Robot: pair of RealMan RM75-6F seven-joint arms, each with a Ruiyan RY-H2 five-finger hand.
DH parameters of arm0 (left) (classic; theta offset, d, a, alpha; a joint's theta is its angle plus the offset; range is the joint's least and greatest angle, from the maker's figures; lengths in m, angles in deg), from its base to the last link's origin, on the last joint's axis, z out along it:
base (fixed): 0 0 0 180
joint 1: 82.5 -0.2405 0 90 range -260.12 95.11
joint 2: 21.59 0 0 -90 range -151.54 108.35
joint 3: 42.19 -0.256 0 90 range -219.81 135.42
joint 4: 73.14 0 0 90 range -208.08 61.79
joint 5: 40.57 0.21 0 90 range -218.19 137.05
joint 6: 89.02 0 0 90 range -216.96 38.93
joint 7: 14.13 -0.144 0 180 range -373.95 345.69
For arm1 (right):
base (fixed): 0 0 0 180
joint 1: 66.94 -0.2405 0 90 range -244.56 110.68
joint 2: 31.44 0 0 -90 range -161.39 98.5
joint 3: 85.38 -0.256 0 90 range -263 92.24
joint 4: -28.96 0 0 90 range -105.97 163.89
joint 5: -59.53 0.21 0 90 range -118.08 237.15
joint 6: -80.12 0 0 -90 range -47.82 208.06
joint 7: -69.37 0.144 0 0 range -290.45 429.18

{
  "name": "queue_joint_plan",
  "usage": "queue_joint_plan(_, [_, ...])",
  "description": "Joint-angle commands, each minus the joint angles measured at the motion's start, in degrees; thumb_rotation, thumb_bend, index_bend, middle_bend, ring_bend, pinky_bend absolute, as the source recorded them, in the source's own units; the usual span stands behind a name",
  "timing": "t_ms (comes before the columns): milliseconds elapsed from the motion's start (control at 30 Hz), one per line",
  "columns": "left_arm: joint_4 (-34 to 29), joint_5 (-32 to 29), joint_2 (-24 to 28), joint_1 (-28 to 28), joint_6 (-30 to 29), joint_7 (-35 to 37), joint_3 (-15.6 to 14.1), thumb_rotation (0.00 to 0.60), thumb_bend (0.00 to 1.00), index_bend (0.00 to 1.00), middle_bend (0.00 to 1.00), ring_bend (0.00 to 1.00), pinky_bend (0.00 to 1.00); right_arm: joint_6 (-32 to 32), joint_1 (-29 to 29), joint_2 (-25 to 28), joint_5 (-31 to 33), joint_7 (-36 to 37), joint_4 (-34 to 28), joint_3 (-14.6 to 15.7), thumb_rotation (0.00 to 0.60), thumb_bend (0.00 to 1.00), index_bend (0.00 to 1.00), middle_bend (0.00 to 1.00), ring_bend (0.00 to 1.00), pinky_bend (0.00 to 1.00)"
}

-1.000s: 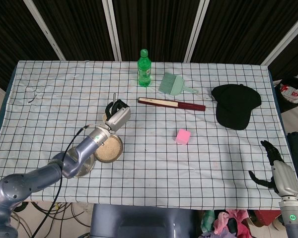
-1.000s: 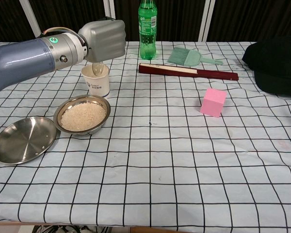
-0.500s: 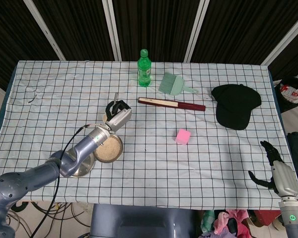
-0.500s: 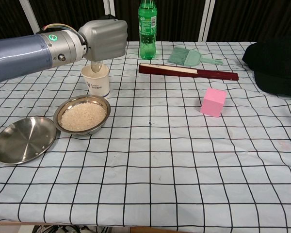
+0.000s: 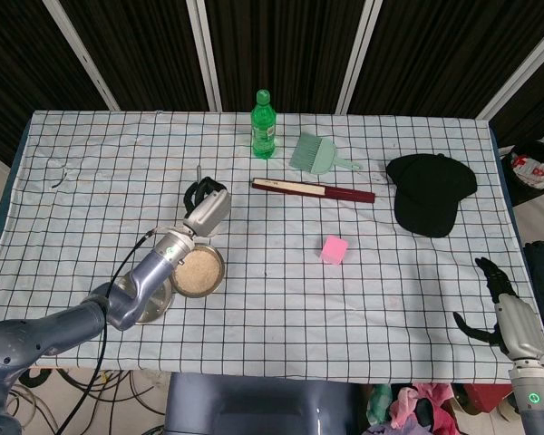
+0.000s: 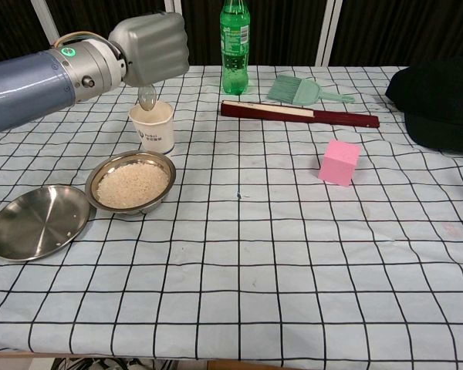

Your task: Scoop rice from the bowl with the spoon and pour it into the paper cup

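Note:
My left hand grips a metal spoon, whose bowl hangs just above the rim of the white paper cup. In the head view the left hand covers the cup and the spoon handle sticks up behind it. A steel bowl of rice sits just in front of the cup, also seen as the rice bowl in the head view. My right hand hangs open over the table's near right corner.
An empty steel plate lies left of the bowl. A green bottle, a green brush, a dark red folded fan, a pink cube and a black cap lie across the back and right.
My left hand has lifted and shifted slightly left, raising the spoon from inside the cup to just above its rim. The right hand has not moved.

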Motion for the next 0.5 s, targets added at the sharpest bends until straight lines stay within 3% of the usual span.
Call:
queue_joint_plan(33, [-4.2,-3.8,0.7,-2.4,-3.7,0.6,3.4,0.6,0.56,0.81,1.0,1.0,1.0,-0.1,0.0,0.0,-0.1,0.0,0.0,0.0,0.6,0.25,0.0,0.0,0.0,0.19])
queue_joint_plan(300, [-20.2,-10.6,5.1,-8.5,-11.9,6.5,8.2,0.6,0.56,0.8,1.0,1.0,1.0,-0.3,0.1,-0.1,-0.3,-0.3,0.1,0.1,0.6,0.25,0.0,0.0,0.0,0.19])
queue_joint_plan(500, [-32.9,-12.8,11.2,-14.0,-15.0,9.1,5.2,0.6,0.56,0.8,1.0,1.0,1.0,-0.4,0.0,-0.3,-0.4,-0.8,0.2,0.1,0.6,0.25,0.0,0.0,0.0,0.19])
